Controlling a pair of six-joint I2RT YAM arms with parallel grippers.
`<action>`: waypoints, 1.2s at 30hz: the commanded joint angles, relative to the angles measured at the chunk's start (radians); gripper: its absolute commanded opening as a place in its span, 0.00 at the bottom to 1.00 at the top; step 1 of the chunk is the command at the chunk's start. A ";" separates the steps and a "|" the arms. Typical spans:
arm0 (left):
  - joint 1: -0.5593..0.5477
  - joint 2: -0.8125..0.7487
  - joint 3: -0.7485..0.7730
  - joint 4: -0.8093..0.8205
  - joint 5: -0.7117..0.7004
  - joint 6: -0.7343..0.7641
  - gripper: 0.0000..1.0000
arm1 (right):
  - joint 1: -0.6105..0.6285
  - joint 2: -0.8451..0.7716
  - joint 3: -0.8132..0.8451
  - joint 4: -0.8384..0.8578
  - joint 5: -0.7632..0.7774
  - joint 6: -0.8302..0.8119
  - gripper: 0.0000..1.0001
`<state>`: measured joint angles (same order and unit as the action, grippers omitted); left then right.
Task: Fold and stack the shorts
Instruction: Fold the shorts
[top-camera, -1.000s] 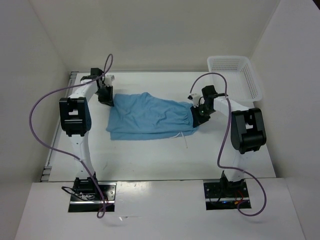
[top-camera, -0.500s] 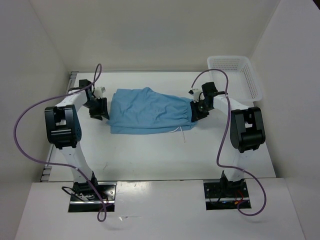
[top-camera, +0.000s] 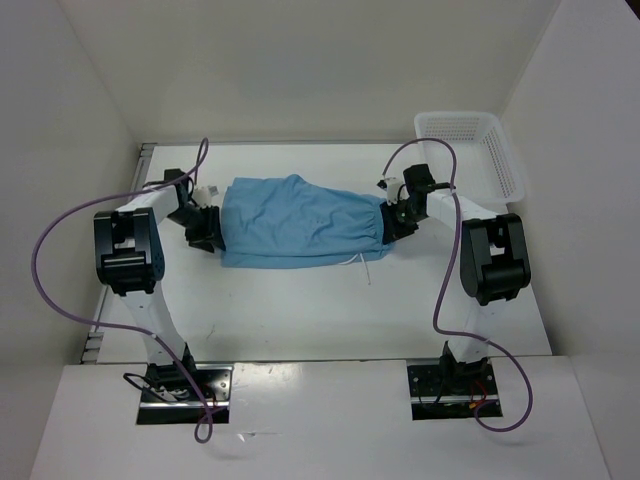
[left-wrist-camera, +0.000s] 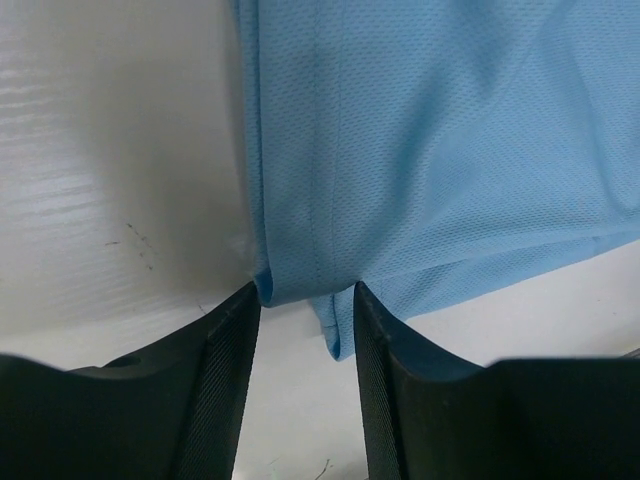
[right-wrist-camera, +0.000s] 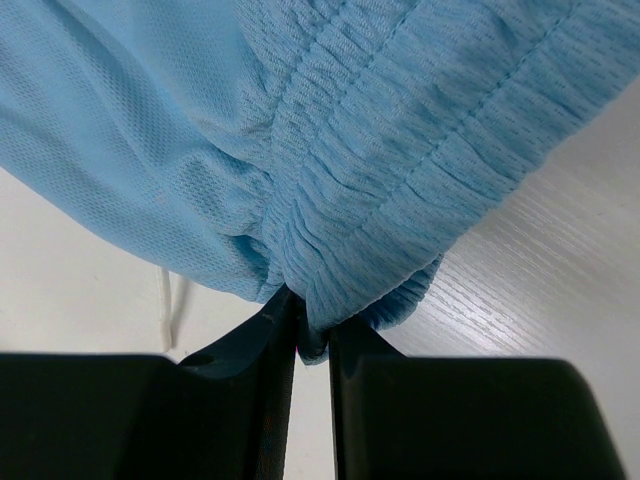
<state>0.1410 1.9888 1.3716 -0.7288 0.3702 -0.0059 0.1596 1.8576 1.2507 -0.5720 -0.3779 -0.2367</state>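
Note:
The light-blue shorts (top-camera: 300, 222) lie flat across the middle of the table, waistband to the right and leg hems to the left. My left gripper (top-camera: 208, 232) is open at the left hem; in the left wrist view the hem corner (left-wrist-camera: 300, 285) sits just between its spread fingertips (left-wrist-camera: 232, 330), and the gripper (left-wrist-camera: 305, 312) is not closed on it. My right gripper (top-camera: 393, 222) is shut on the gathered waistband (right-wrist-camera: 360, 240), as its own view (right-wrist-camera: 313, 335) shows. The white drawstring (right-wrist-camera: 168, 300) trails onto the table.
A white mesh basket (top-camera: 470, 150) stands at the back right corner. White walls close in the table on the left, back and right. Purple cables loop off both arms.
My left gripper has left the shorts' back-left corner, swung out left, then come in at the near-left hem, open. The shorts lie about as flat as before. The right gripper has kept its hold.

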 joint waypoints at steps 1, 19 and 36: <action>0.012 0.038 0.036 -0.001 0.036 0.006 0.50 | 0.008 -0.014 -0.011 0.049 0.010 -0.026 0.19; 0.016 0.088 0.087 0.023 0.027 0.006 0.06 | 0.017 -0.023 -0.050 0.049 0.008 -0.053 0.18; -0.040 -0.157 0.187 -0.150 -0.016 0.006 0.00 | 0.017 -0.014 -0.059 0.058 0.017 -0.081 0.15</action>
<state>0.1127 1.8790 1.5135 -0.7815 0.3424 -0.0051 0.1612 1.8557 1.2167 -0.5381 -0.3775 -0.2901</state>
